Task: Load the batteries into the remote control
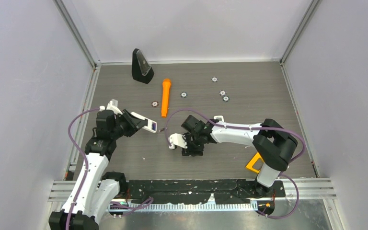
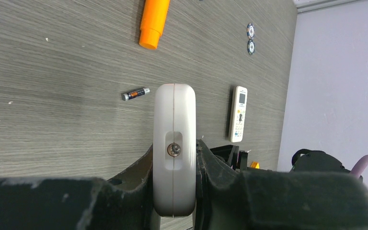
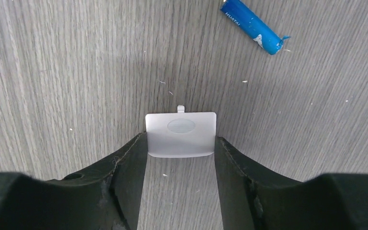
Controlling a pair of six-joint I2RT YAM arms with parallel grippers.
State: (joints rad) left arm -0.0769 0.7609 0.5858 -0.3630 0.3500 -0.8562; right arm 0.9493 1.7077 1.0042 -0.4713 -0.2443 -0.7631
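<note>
— Our right hand is low over the tabletop, and its fingers press against both side edges of the small grey battery cover. We read that as a grip on the cover, which looks to lie flat on the wood.

— And our left hand?

— It is clamped on the white remote and holds it edge-on, above the tabletop. From its wrist view we see only the remote's end, so we cannot tell whether any cell sits in the compartment.

— Where are the batteries, then?

— The blue battery lies loose on the tabletop, near the cover but apart from it. The dark battery lies loose too, just beyond the held remote. A second remote lies flat further off.

— So which step are we in?

— We judge it to be handling the cover. With two cells out on the wood, we doubt the loading is done, so the cover is probably being moved aside, not fitted back.

— What does the next move call for?

— A flat, thin plate gives us little edge to hold, so we should lift it straight up without letting it tip or slip. Then we need the right hand free for the blue battery, and the left hand must turn the remote so the compartment faces up.
</note>
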